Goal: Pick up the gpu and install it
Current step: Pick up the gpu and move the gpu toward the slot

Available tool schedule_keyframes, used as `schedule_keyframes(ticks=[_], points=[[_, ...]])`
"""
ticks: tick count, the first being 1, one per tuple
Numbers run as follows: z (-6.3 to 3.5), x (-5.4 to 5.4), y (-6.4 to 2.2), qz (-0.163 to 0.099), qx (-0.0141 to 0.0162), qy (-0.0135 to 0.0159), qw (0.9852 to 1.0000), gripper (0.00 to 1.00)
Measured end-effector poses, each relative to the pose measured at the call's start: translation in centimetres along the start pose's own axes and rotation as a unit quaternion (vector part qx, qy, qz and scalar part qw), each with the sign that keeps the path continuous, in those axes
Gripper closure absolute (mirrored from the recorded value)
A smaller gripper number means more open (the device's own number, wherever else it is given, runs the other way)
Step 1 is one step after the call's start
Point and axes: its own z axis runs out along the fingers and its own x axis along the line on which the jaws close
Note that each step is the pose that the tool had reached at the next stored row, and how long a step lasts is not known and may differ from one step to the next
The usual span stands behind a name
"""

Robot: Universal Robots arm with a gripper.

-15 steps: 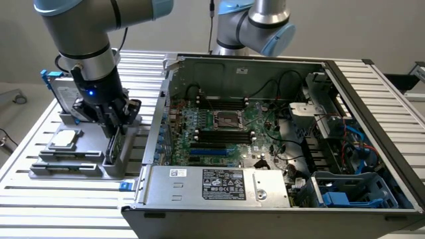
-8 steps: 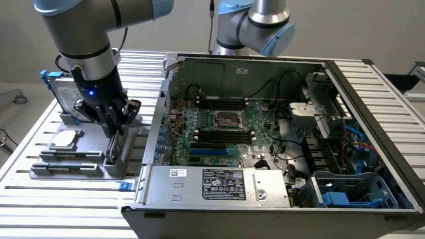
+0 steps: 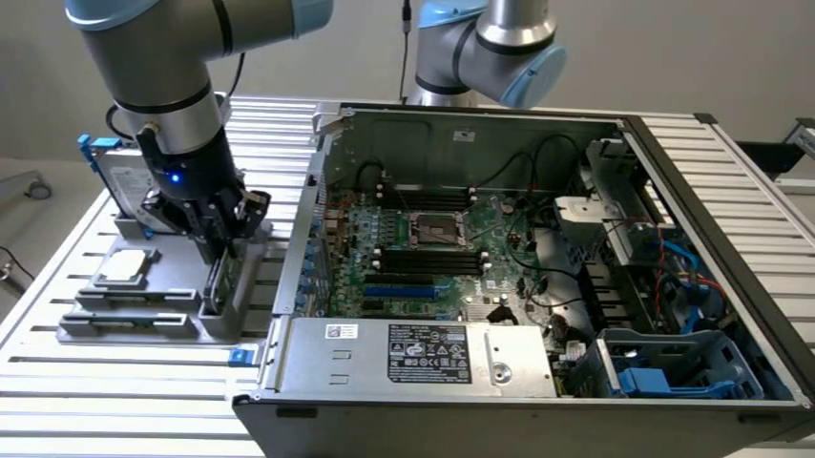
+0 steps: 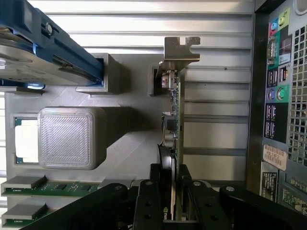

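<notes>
Green circuit-board gpu (image 4: 175,112) with metal bracket stands edge-up in grey plastic holder (image 4: 127,139); your black gripper (image 4: 176,194) clamped on it. Not lifted; install into open metal case (image 3: 471,112) remains.

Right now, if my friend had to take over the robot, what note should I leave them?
Grip: the gripper is closed on the gpu, with a finger on each side of the card.
Where: the gpu stands on edge in the grey holder, to the exterior view's left of the open computer case.
Done: the card is gripped.
Left: it is not yet lifted out or installed on the motherboard.
</notes>
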Motion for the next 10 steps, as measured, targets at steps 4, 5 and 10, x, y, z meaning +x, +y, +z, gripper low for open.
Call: schedule_keyframes(ticks=[4,5,10], points=[[0.00,0.00,0.00,0.000,-0.0052,-0.0001,1.0000,0.73],[0.00,0.00,0.00,0.000,-0.0068,-0.0001,1.0000,0.73],[0.00,0.00,0.00,0.000,-0.0129,-0.0002,0.9999,0.73]])
